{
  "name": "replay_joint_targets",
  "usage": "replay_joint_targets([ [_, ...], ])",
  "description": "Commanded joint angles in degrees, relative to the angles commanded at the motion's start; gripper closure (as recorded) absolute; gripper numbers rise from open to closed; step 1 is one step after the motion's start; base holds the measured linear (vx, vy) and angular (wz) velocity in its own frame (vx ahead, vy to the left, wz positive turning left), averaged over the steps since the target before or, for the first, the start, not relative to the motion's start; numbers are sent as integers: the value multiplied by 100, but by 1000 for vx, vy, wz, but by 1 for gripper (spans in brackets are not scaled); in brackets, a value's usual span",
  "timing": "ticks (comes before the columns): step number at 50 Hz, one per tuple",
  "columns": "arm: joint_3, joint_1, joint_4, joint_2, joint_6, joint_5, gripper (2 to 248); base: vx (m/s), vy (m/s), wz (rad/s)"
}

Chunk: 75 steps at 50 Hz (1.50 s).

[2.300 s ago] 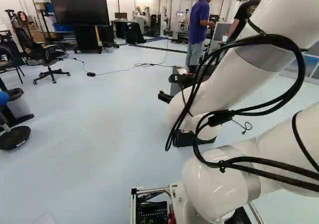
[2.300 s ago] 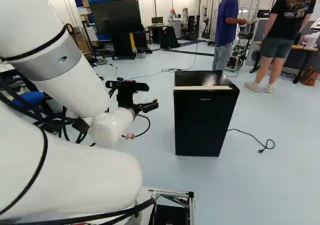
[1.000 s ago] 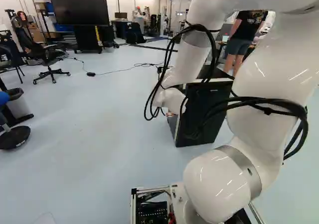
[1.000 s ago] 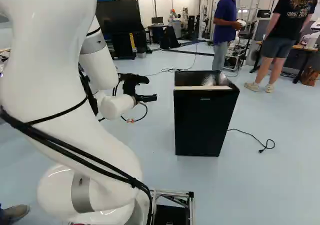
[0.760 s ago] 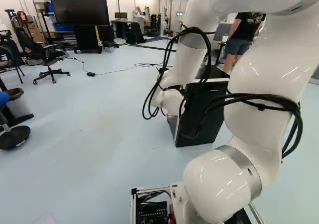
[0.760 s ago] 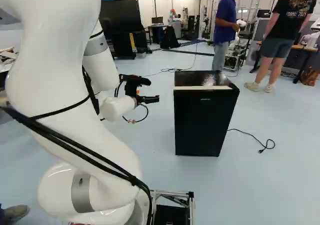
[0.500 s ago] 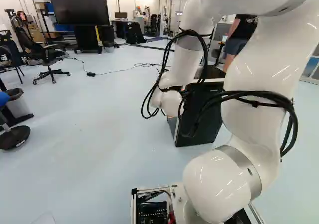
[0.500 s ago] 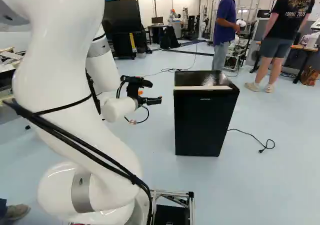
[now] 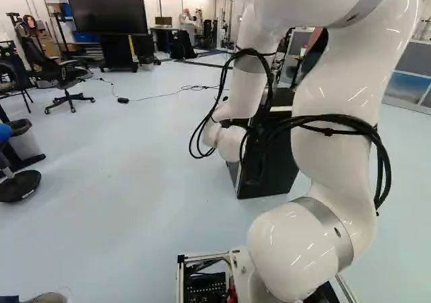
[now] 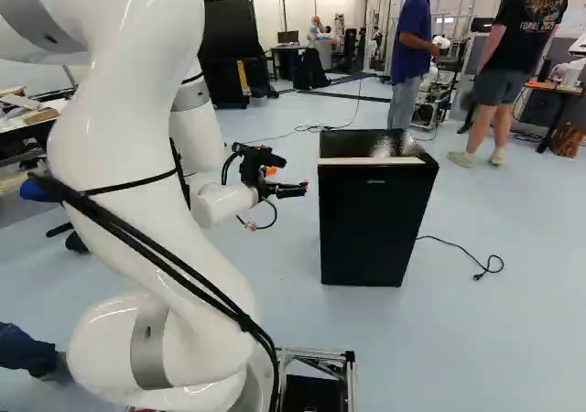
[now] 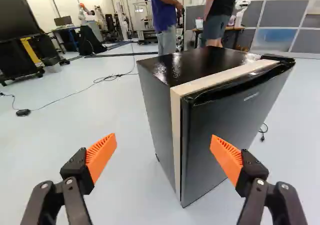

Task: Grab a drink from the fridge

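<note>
Gripper [image 10: 295, 189] released, fingers [image 11: 101, 155] spread apart; mostly hidden behind arm [image 9: 340, 94] in left base view. Mini fridge [image 11: 159, 110] partly covered there too, interior concealed by door [image 11: 250, 120].

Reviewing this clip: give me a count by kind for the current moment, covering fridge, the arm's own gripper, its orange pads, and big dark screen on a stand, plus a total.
Fridge: 1
Gripper: 1
Orange pads: 2
Big dark screen: 1
Total: 5
</note>
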Motion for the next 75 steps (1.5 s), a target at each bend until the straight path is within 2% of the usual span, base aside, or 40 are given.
replay_joint_targets([
  [42,-793,-94,970,-1227,0,716,3,0,0,0],
  [59,-1111,-131,1305,-1470,0,991,3,0,0,0],
  [75,-1371,-164,1348,-1633,0,1019,3,0,0,0],
])
